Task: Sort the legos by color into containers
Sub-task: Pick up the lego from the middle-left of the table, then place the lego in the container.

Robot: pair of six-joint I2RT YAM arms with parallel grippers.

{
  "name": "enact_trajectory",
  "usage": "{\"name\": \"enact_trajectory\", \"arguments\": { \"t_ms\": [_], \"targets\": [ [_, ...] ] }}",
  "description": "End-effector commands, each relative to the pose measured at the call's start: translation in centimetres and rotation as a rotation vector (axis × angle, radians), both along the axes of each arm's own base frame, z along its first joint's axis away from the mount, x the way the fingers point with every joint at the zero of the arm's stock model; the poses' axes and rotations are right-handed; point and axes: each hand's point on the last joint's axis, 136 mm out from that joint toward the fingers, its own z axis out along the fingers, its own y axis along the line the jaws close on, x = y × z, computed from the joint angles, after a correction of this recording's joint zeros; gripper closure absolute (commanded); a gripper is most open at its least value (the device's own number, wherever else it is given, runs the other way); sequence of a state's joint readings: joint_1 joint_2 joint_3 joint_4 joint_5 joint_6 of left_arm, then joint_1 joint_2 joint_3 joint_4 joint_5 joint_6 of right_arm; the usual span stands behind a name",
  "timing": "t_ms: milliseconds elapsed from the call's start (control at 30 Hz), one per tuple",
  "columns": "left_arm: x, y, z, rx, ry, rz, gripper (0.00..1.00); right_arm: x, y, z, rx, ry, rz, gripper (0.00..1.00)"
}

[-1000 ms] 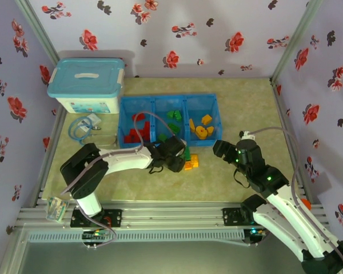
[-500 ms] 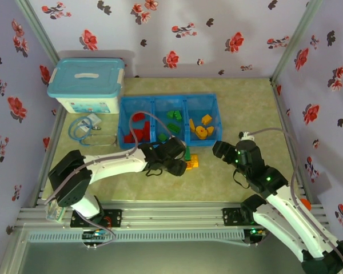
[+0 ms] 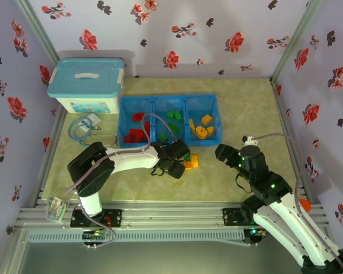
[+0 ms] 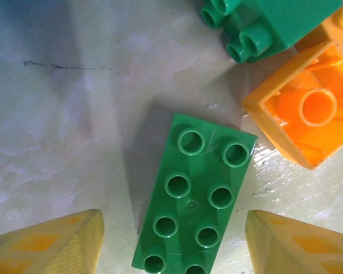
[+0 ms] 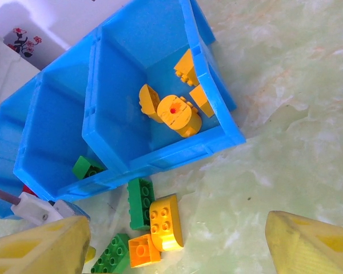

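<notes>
My left gripper (image 4: 172,228) is hovering over loose legos (image 5: 164,222) lying just before the containers (image 3: 200,96), my right gripper (image 3: 219,151) hanging near their right end.

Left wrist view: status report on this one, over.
Left gripper open, straddling green lego on table, not gripped. Right gripper open, empty. Orange lego crowding close beside.
</notes>
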State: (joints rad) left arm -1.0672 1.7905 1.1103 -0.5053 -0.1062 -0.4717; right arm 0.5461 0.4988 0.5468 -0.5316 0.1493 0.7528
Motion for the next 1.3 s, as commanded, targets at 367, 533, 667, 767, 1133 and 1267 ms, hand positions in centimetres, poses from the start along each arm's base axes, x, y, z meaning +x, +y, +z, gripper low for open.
{"name": "enact_trajectory", "arguments": {
  "t_ms": [367,533,667,767,1133,1267],
  "targets": [
    [0.4,0.8,1.6,0.02,-0.033,0.001,0.71,0.5,0.4,-0.8,0.015,0.024,-0.011,0.21],
    [2.2,1.4,6.2,-0.042,-0.115,0.041,0.71,0.4,0.7,-1.0,0.024,0.029,-0.002,0.22],
    [5.8,3.2,10.4,-0.132,-0.189,0.139,0.71,0.6,1.5,-1.8,0.052,0.051,0.018,0.24],
    [8.9,4.9,12.3,-0.169,-0.221,0.214,0.71,0.7,2.4,-2.2,0.072,0.069,0.044,0.25],
    [15.8,6.0,13.3,-0.17,-0.248,0.281,0.72,0.2,3.8,-2.3,0.057,0.081,0.087,0.27],
    [17.0,6.1,13.1,-0.168,-0.246,0.292,0.72,0.2,4.1,-2.4,0.044,0.089,0.096,0.28]
  ]
}}
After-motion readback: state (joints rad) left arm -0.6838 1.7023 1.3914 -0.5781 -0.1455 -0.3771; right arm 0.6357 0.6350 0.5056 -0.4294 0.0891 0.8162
